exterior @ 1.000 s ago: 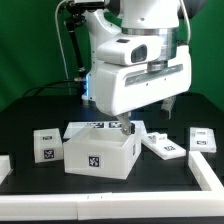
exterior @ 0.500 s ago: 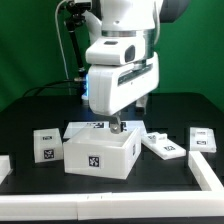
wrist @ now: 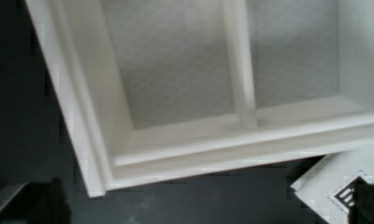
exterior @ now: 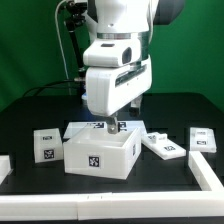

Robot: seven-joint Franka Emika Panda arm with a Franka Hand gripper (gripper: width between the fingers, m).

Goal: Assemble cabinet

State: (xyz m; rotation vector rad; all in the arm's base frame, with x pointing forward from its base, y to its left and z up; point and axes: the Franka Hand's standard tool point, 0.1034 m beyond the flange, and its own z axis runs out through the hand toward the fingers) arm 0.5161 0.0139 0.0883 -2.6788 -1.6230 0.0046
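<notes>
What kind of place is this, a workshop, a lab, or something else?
Most likely a robotics lab test bench: a robot arm hangs over a black table against a green backdrop, and the white cabinet and loose blocks carry black-and-white marker tags.

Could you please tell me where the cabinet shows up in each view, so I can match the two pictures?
Exterior view: the cabinet sits low in the middle of the picture.
Wrist view: the cabinet fills most of the picture, seen from above, open inside.
Shared landmark: the flat tagged white piece beside the cabinet, probably the same one in both.
</notes>
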